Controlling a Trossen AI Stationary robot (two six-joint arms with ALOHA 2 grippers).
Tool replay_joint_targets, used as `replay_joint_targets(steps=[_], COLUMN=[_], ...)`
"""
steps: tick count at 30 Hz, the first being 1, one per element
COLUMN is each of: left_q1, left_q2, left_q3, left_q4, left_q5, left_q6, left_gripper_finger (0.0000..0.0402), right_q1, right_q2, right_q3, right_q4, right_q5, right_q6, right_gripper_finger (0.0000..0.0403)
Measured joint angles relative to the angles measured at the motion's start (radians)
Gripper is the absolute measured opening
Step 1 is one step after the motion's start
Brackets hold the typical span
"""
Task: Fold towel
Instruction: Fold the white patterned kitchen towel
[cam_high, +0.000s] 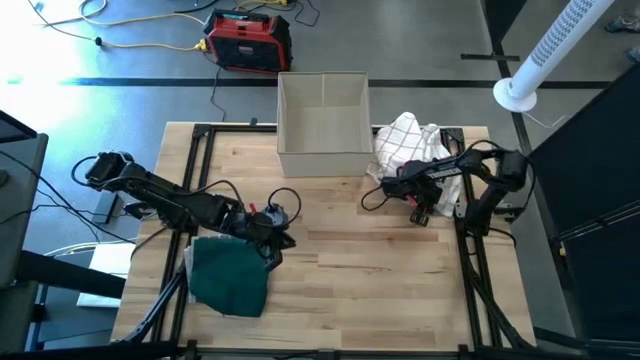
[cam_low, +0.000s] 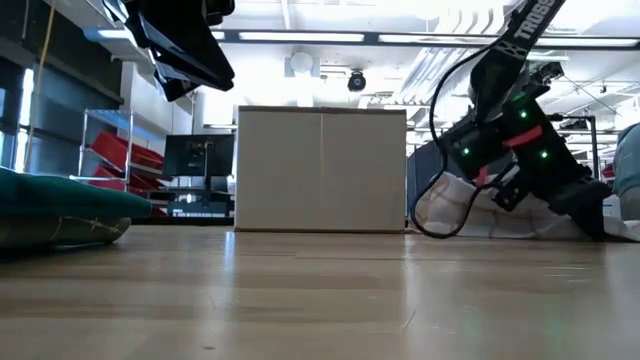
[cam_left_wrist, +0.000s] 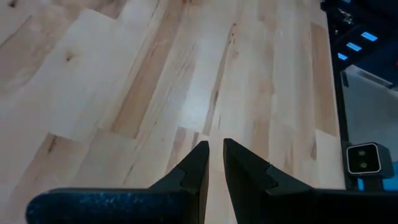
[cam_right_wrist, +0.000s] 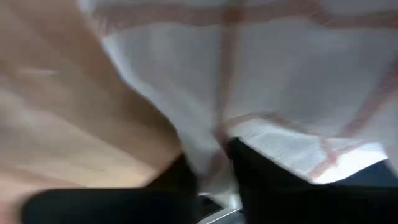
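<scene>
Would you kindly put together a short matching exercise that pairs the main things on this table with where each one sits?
Things:
1. green towel
2. white checked towel
3. cardboard box
4. left gripper

Places:
a. far edge of the table, in the middle
b. near left part of the table
c. far right, at the right gripper
d. over bare wood beside the green towel

Pairs: 1-b, 2-c, 3-a, 4-d

Even, bright overhead light is cast across the worktop (cam_high: 380, 270), and a blown-out glare patch is seen on the floor at the high view's upper left. Ceiling strip lights (cam_low: 400, 37) are overexposed in the low view. The right wrist view is heavily blurred, the checked towel (cam_right_wrist: 280, 81) smeared. A soft sheen is shown on the planks in the left wrist view.
</scene>
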Motion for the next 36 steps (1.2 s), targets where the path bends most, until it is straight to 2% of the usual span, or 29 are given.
replay_joint_targets(steps=[4, 9, 14, 15, 19, 22, 26, 34, 36], left_q1=[0.0, 0.0, 0.034, 0.045, 0.101, 0.129, 0.156, 0.188, 0.193], left_q2=[0.0, 0.0, 0.0, 0.0, 0.0, 0.0, 0.0, 0.0, 0.0], left_q3=[0.0, 0.0, 0.0, 0.0, 0.0, 0.0, 0.0, 0.0, 0.0], left_q4=[0.0, 0.0, 0.002, 0.003, 0.018, 0.029, 0.032, 0.098, 0.122], left_q5=[-0.012, -0.078, -0.13, -0.13, -0.068, -0.02, -0.017, -0.017, -0.017], left_q6=[0.025, 0.088, 0.126, 0.126, 0.126, 0.127, 0.13, 0.225, 0.244], left_gripper_finger=[0.0041, 0.0041, 0.0041, 0.0041, 0.0041, 0.0041, 0.0041, 0.0041, 0.0041], right_q1=[0.003, 0.069, 0.194, 0.224, 0.338, 0.443, 0.552, 0.594, 0.581], right_q2=[-0.04, -0.207, -0.358, -0.378, -0.428, -0.414, -0.362, -0.151, -0.09], right_q3=[0.004, 0.083, 0.273, 0.317, 0.494, 0.614, 0.794, 1.284, 1.436], right_q4=[-0.017, -0.198, -0.415, -0.42, -0.413, -0.393, -0.339, -0.117, -0.115], right_q5=[0.009, -0.025, -0.11, -0.145, -0.404, -0.5, -0.585, -0.418, -0.3], right_q6=[0.031, 0.134, 0.261, 0.279, 0.332, 0.378, 0.391, 0.18, 0.084], right_gripper_finger=[0.0013, 0.0002, 0.0001, 0.0001, 0.0, 0.0, 0.0, 0.0, 0.0])
